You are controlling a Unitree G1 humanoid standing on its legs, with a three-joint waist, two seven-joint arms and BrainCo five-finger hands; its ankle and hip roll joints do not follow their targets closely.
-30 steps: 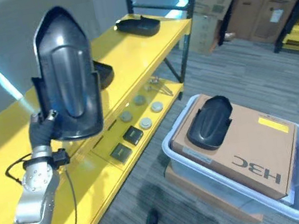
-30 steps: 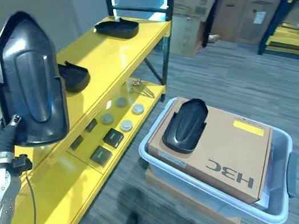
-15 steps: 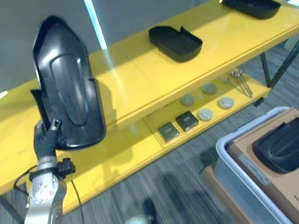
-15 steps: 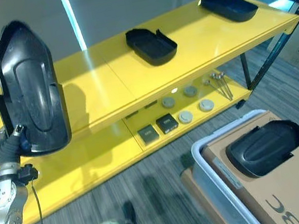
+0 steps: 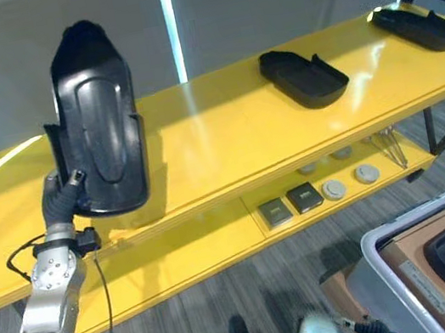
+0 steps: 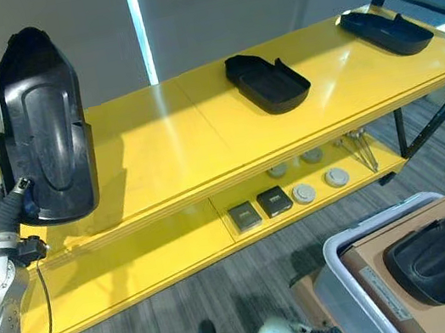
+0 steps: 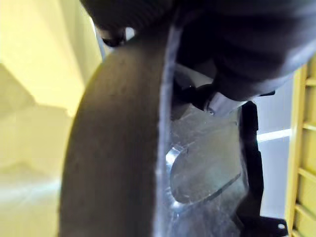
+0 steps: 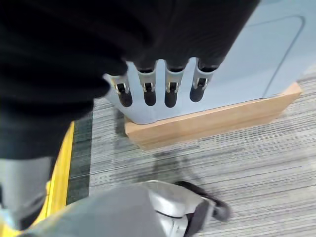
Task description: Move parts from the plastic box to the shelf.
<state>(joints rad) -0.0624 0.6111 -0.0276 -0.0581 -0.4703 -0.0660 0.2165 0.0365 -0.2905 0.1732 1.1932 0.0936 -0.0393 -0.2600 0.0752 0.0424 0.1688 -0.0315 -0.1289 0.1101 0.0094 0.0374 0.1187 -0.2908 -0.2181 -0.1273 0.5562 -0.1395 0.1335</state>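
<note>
Up above the yellow shelf [image 5: 225, 131], the left hand [image 5: 62, 195] has its fingers curled round the bottom edge of a black part [image 5: 97, 128], holding it upright. Two more black parts [image 5: 303, 77] lie farther along the shelf's top board. In front of the shelf, another part [image 6: 444, 257] rests on cardboard in the plastic box [image 6: 346, 282]. The right hand [image 8: 158, 86] hangs with fingers straight, holding nothing.

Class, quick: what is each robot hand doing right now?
Left robot hand: shut on the black part, held upright.
Right robot hand: open, holding nothing.
</note>
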